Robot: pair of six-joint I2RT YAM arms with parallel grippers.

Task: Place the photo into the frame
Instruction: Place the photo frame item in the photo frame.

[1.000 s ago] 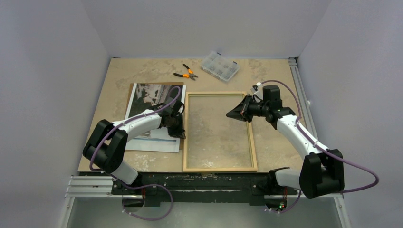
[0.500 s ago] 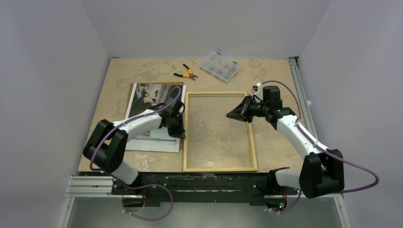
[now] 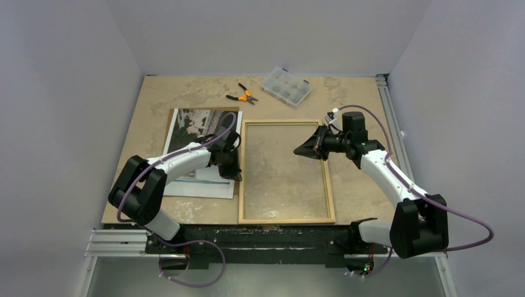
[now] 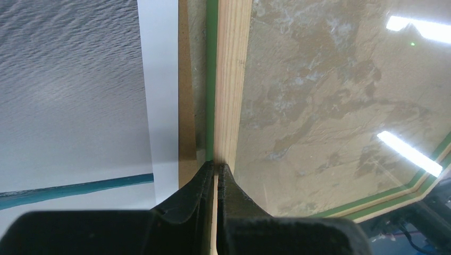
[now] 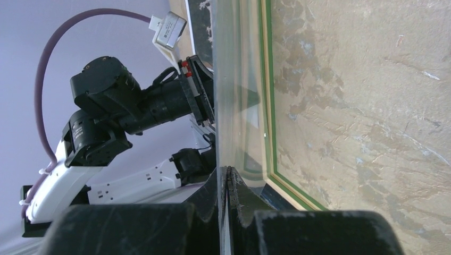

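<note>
At mid-table, frame: lay flat, pale wood back up, with green along its outer edge.
Photo: lay face up just left of the frame on a brown board; grey-and-white scene, white border.
Left claw: shut, tips resting on the frame's left rail.
Right claw: pressed together on a thin clear edge, apparently the pane.
Frame handling: likely light and stiff; the rails looked the safe hold, the pane slick and fragile.
Photo handling: probably floppy, glossy and easily creased; best taken by its border.
</note>
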